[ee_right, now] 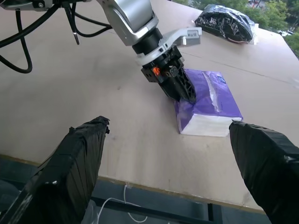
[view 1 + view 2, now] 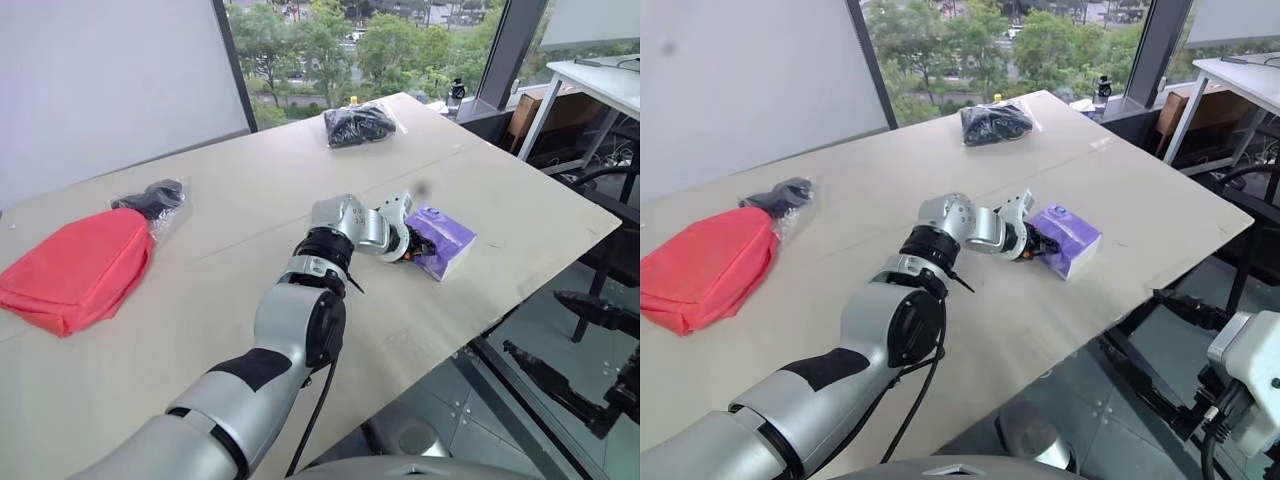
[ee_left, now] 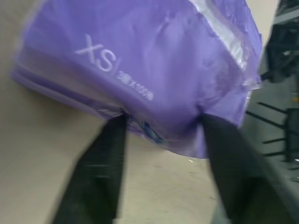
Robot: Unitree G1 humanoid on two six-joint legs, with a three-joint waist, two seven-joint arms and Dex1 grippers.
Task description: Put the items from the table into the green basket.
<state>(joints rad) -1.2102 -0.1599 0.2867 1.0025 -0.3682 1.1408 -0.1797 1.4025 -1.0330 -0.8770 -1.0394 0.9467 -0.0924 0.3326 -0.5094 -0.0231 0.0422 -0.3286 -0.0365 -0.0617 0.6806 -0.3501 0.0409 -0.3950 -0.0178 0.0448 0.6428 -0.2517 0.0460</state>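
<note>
Left gripper [image 1: 184, 93] on "XS" tissue pack [image 3: 140, 70]

We see bare table [image 2: 250, 210] between the red pouch [image 2: 75, 268] and the tissue pack [image 2: 445, 240]. Bagged black things [image 2: 358, 124] sit well apart at the far edge.

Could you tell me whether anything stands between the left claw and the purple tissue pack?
Nothing visible does. The left claw is already at the purple tissue pack, with a black finger on each side of its near end. The table around the pack is bare, and the nearest clear bag lies well beyond it.
</note>
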